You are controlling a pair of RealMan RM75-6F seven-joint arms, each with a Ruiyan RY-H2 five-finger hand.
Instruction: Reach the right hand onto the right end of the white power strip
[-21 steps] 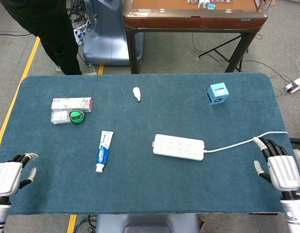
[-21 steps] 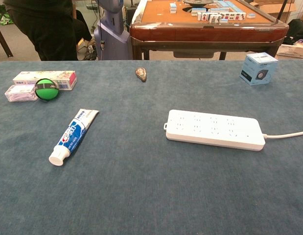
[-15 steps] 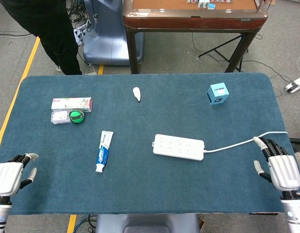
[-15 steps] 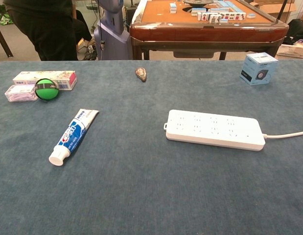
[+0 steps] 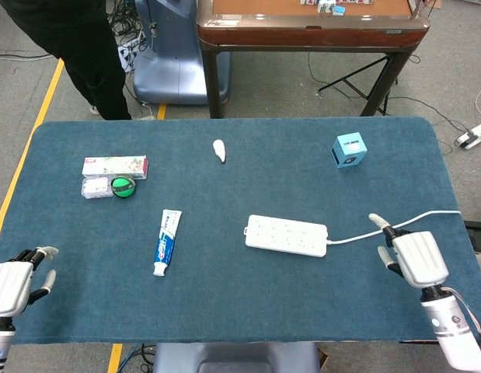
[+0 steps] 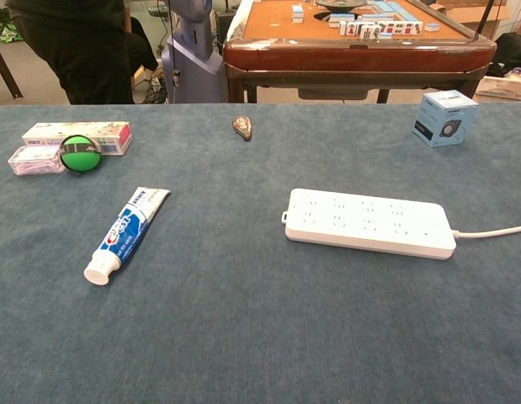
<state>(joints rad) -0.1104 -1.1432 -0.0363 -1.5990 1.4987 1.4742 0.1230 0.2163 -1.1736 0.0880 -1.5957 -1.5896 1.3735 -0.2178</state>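
The white power strip [image 5: 287,235] [image 6: 369,222] lies flat near the middle of the blue table, its white cable [image 5: 395,227] running off to the right edge. My right hand [image 5: 409,257] hovers to the right of the strip's right end, a short gap away, fingers apart and holding nothing. It does not show in the chest view. My left hand [image 5: 13,284] hovers over the table's front left corner, fingers apart and empty.
A toothpaste tube [image 5: 167,241] lies left of the strip. A pink box [image 5: 114,165], a clear case [image 5: 95,187] and a green disc [image 5: 123,186] sit at far left. A small white object [image 5: 219,150] and a blue cube [image 5: 349,149] stand further back.
My right hand has moved left and slightly forward from the table's right edge toward the strip's right end. The left hand has barely shifted.
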